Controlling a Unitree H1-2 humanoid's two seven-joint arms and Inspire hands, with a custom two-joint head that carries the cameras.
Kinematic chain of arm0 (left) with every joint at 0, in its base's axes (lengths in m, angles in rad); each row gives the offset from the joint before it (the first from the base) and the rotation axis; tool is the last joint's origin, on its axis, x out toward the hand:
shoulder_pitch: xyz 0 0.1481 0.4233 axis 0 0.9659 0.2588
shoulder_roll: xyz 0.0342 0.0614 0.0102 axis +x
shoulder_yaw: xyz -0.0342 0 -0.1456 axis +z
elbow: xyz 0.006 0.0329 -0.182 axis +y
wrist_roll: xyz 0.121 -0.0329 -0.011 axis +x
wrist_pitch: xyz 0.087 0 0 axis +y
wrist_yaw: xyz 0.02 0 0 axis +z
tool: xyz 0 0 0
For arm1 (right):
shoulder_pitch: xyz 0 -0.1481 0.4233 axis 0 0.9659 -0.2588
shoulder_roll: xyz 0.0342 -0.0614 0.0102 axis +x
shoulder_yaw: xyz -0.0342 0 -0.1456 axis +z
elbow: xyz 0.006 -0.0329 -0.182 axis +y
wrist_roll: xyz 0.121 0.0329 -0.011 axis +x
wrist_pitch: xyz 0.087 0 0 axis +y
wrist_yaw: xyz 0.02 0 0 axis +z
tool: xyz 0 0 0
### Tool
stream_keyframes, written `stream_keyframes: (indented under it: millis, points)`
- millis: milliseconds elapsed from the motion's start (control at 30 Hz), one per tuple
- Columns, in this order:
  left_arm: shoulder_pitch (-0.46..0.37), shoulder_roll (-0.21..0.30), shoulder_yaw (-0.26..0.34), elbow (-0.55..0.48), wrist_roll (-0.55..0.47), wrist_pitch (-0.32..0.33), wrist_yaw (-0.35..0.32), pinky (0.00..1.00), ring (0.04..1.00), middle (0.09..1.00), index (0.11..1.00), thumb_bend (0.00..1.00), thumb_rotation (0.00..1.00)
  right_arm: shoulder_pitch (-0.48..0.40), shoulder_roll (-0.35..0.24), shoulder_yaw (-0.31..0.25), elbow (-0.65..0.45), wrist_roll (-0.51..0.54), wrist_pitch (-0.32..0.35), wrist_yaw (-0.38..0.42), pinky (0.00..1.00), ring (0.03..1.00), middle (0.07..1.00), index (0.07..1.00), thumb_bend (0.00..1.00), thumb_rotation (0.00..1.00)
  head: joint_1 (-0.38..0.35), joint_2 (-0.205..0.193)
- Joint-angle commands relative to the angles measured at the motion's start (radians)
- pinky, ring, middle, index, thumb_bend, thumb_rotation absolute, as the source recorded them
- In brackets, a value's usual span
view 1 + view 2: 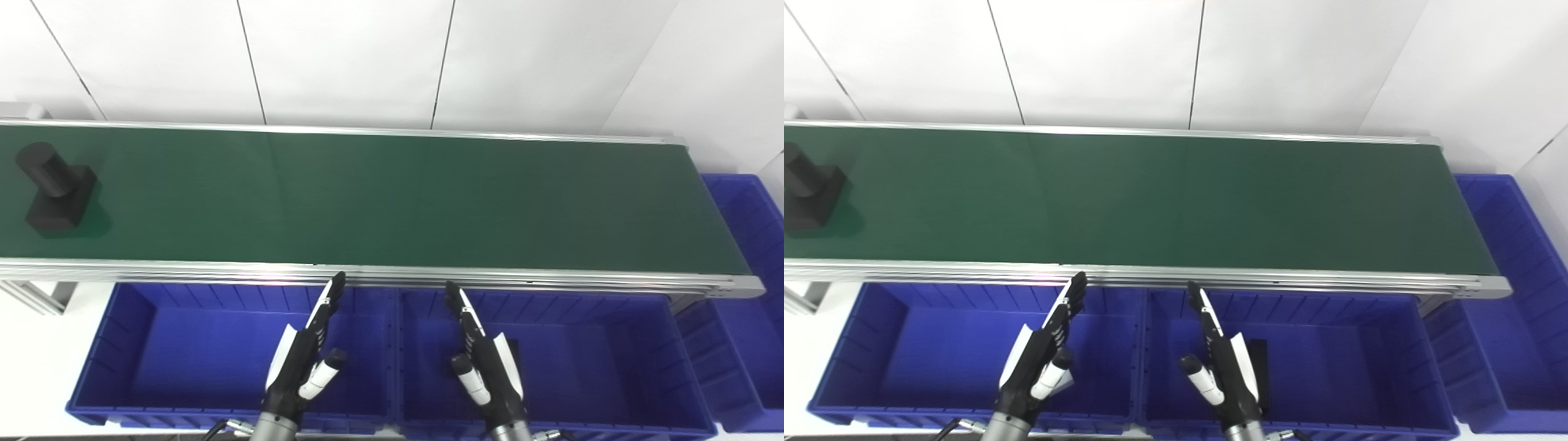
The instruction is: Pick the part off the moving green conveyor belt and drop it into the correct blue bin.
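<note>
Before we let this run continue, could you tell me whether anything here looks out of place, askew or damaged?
Nothing stands out. One black part sits at the far left of the green conveyor belt, untouched. The left hand and right hand are both open, holding nothing, above the blue bins.

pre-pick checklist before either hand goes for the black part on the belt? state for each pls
1. Black part on the green belt, at its far left end: ok.
2. Left hand open, holding nothing: ok.
3. Right hand open, holding nothing: ok.
4. Part within reach of a hand: not ok; both hang over the bins, well right of it.
5. Left blue bin free to receive: ok, only a light item seen inside.
6. Middle blue bin contents: cannot tell; a dark item shows behind the right hand.
</note>
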Motion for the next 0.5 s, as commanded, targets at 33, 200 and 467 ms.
stream_keyframes:
  millis: [33, 200, 467]
  points:
    - [-0.013, 0.003, -0.008, -0.015, 0.011, -0.037, 0.023, 0.97, 0.997, 1.0, 0.976, 0.85, 0.99, -0.009, 0.007, -0.001, -0.016, -0.001, -0.05, -0.005, 0.98, 0.961, 0.973, 0.973, 0.83, 1.0, -0.006, -0.002]
    - [-0.015, 0.008, -0.008, -0.014, 0.018, -0.037, 0.028, 0.99, 1.0, 1.0, 0.976, 0.85, 0.98, -0.01, 0.014, -0.002, -0.008, 0.001, -0.05, -0.007, 1.0, 0.963, 0.978, 0.974, 0.83, 1.0, -0.014, -0.006]
    - [-0.023, 0.015, -0.012, -0.001, 0.013, -0.037, 0.035, 0.99, 1.0, 1.0, 0.979, 0.85, 0.98, -0.012, 0.018, -0.002, -0.003, -0.007, -0.05, -0.017, 0.99, 0.961, 0.981, 0.975, 0.83, 1.0, -0.022, -0.013]
